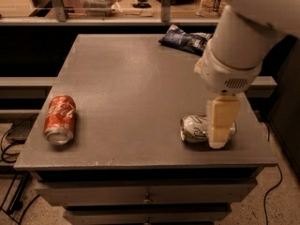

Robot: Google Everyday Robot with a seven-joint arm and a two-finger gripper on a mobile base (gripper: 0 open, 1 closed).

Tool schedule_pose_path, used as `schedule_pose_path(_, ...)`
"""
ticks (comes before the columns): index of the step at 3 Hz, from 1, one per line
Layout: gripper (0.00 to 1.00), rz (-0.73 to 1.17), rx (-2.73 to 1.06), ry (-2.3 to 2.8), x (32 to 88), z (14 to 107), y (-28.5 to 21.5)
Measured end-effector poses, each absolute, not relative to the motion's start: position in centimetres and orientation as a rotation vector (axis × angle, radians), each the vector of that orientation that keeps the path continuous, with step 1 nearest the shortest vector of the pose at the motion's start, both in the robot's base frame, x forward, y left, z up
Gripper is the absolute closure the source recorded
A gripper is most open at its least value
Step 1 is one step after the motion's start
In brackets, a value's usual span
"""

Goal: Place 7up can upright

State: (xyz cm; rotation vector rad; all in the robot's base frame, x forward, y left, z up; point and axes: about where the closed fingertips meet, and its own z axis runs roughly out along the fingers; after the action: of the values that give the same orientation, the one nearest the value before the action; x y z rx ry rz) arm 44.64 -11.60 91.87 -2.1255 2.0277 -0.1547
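The 7up can (194, 128) lies on its side near the front right of the grey table (136, 83), silver-white with green lettering, its end facing left. My gripper (219, 125) hangs from the white arm directly over the can's right half and hides that part of it. Only one cream finger (220, 118) shows, in front of the can.
A red Coca-Cola can (59, 119) lies on its side at the front left of the table. A dark blue snack bag (183, 40) lies at the back right. A shelf with clutter runs behind the table. Drawers sit under the tabletop.
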Motion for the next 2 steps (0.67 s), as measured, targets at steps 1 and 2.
schedule_pose_path(1,0.00,-0.199,-2.216,2.013,44.9,89.4,-9.3)
schedule_pose_path(2,0.00,-0.234,-2.272,2.036,45.0,87.2,-9.0)
